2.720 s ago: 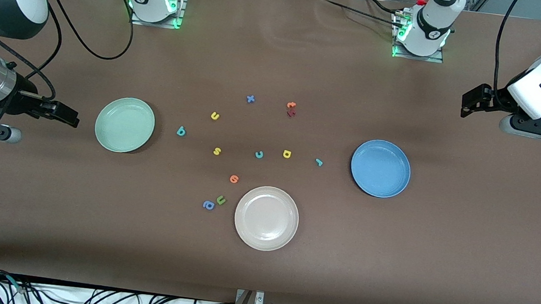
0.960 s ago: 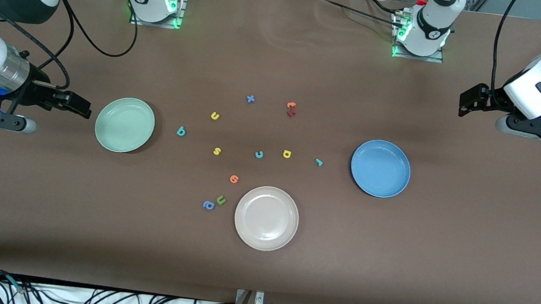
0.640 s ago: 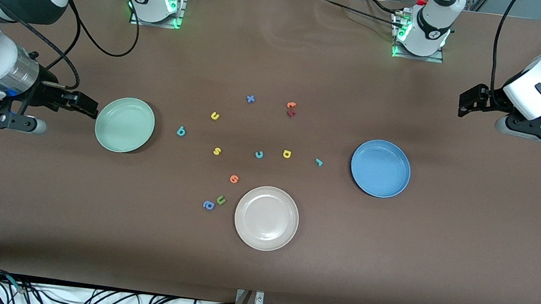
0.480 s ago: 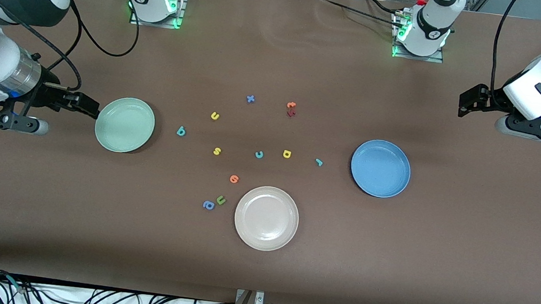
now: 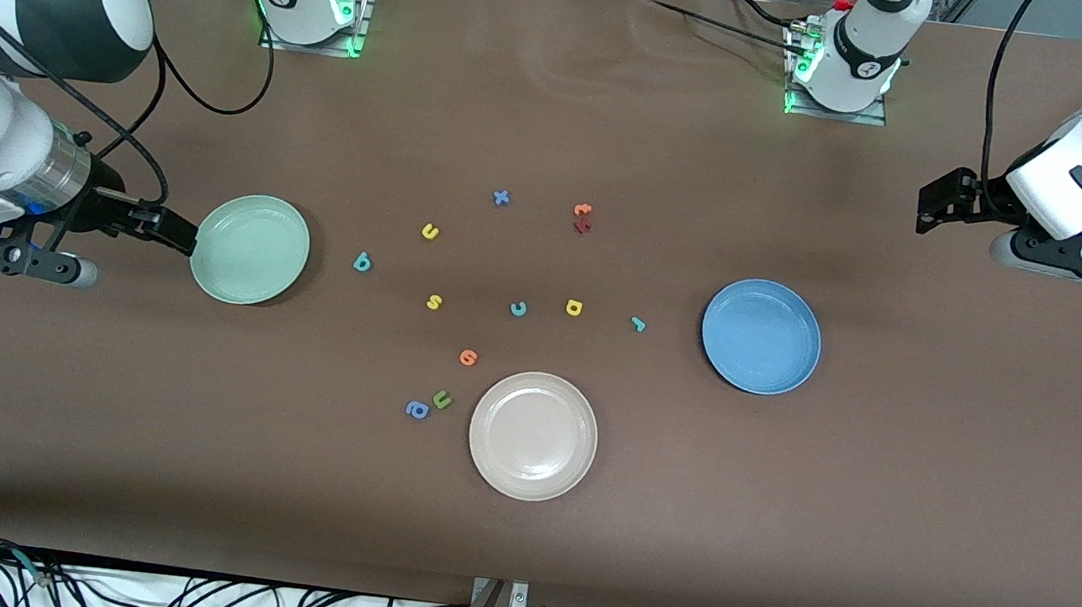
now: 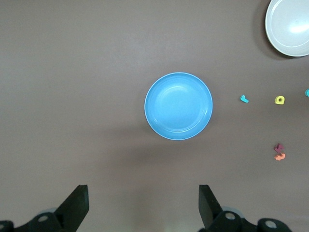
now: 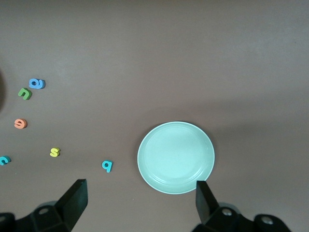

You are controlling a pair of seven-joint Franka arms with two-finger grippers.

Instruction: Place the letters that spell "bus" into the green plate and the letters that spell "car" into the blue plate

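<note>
The green plate (image 5: 250,249) (image 7: 175,157) and the blue plate (image 5: 761,336) (image 6: 178,106) are both empty. Between them on the table lie the teal b (image 5: 362,263) (image 7: 107,166), yellow u (image 5: 430,231), yellow s (image 5: 433,302) (image 7: 55,152), teal c (image 5: 518,309), yellow a (image 5: 574,308) (image 6: 279,100) and teal r (image 5: 637,324) (image 6: 244,99). My right gripper (image 5: 172,230) (image 7: 140,200) hangs open and empty at the green plate's rim, toward the right arm's end. My left gripper (image 5: 944,203) (image 6: 142,205) waits open and empty over bare table by the blue plate.
A beige plate (image 5: 533,435) sits nearest the front camera. Beside it lie an orange letter (image 5: 467,357), a green u (image 5: 441,399) and a blue a (image 5: 416,410). A blue x (image 5: 501,198), an orange letter (image 5: 582,210) and a red one (image 5: 581,226) lie nearer the bases.
My right gripper has travelled toward the green plate and now reaches its rim. The left arm has barely moved. No letter has shifted.
</note>
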